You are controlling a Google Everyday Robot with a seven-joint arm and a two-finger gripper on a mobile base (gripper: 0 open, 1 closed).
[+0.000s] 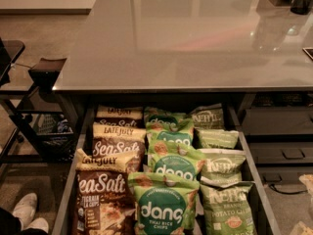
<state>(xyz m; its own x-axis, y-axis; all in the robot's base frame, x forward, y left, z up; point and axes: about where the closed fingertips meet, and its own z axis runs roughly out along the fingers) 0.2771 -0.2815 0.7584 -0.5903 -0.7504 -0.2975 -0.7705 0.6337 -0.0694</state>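
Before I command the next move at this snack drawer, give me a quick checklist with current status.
1. Drawer open: ok, pulled out from under the table.
2. End effector in view: not ok, only a sliver at the lower right edge, right of the drawer.
3. Nearest item, front Kettle potato chips bag: ok, upright, uncovered.
4. Dang rice chips bag beside it: ok, upright.
5. Bystander distance: not ok, shoes beside the drawer's left front.

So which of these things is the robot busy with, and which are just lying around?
Busy with: tool, at the lower right edge beside the open drawer; nearest, the green potato chip bags.
Lying around: rice chip bags, brown sea salt bags, table, white shoe.
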